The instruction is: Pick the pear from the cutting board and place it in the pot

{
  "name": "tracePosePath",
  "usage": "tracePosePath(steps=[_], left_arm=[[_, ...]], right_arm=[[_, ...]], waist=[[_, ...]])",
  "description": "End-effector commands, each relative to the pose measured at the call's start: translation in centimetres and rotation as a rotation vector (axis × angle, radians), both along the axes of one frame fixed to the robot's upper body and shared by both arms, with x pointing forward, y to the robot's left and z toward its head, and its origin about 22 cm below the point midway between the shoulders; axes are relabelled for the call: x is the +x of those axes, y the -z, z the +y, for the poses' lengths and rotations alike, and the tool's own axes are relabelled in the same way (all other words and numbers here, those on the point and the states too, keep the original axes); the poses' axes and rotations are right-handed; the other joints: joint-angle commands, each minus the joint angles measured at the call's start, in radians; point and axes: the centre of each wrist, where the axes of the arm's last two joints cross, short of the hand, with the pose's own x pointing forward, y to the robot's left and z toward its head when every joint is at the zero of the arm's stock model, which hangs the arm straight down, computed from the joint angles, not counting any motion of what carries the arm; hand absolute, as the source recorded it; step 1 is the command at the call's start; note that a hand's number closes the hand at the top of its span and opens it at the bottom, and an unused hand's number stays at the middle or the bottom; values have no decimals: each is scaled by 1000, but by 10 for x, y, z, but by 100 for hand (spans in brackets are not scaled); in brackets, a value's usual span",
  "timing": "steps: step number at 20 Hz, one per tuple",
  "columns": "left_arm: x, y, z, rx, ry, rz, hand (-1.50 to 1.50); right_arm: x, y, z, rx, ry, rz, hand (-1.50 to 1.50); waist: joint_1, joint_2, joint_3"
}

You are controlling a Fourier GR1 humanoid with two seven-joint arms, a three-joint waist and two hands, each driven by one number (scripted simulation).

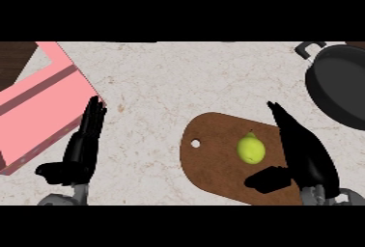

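1. Pear (251, 148): yellow-green, stem toward 12 o'clock, lying on the wooden cutting board (214, 164) at about 4 o'clock in the view.
2. Right hand (305, 157): just beside the pear at its 3 o'clock, fingers straight and apart from the thumb, holding nothing.
3. Pot (335, 82): black, at 2 o'clock, well apart from the pear.
4. Left hand (80, 149): at 8 o'clock, fingers straight, open.
5. Pink box (35, 108): at 9 o'clock on the pale marbled surface (171, 82).
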Motion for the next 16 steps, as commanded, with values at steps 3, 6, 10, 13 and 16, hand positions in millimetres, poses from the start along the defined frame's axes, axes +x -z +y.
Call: tracePosePath(steps=[3,6,10,13,16], left_arm=[[2,-3,1,-18,-22,-6,0],[3,1,-7,-7,-23,9,0],[-15,8,3,-10,-9,-5,0],[3,0,-9,4,-12,1,0],[-11,1,5,-3,-21,5,0]], right_arm=[[11,6,16,-106,110,216,-150],[17,41,17,-75,109,242,-150],[23,38,19,-55,103,265,-150],[25,42,28,-69,95,252,-150],[21,64,32,-76,101,253,-150]], waist=[[-13,-4,1],[-19,-2,2],[-16,-4,2],[-21,-3,2],[-17,-3,2]])
